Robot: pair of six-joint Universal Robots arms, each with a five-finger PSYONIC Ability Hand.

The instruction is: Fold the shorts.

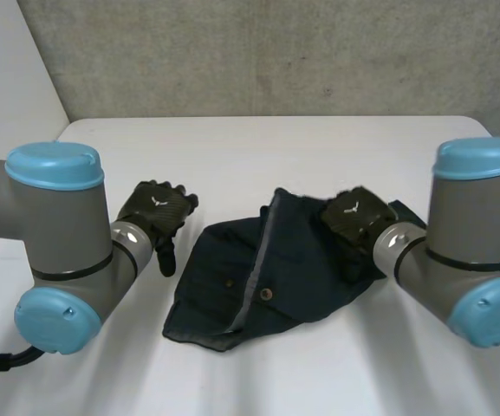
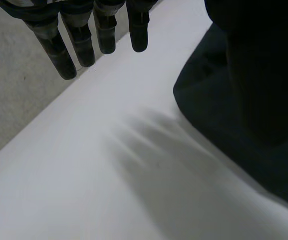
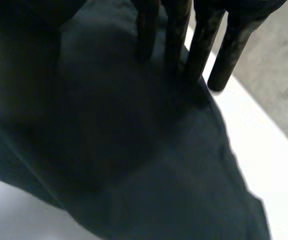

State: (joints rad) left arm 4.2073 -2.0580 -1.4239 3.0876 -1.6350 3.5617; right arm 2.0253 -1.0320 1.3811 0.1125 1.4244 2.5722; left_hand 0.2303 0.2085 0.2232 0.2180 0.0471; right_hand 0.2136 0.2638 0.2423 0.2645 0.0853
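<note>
Head view: dark shorts [image 1: 258,277] lie crumpled mid-counter [image 1: 319,147]. They look soft, limp and light, best taken at the waistband edge. On their right side the right robot hand [image 1: 353,217] rests straight-fingered, grasping nothing; the left robot hand [image 1: 156,212] hangs released just beside them.

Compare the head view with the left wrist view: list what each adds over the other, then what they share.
Head view adds: the right robot hand on the right part of the dark shorts, the whole crumpled outline of the shorts, and a button on them.
Left wrist view adds: the left robot hand seen from its palm side, fingers straight, over bare table and apart from the edge of the shorts.
Both share: the left robot hand, the shorts and the white table.
</note>
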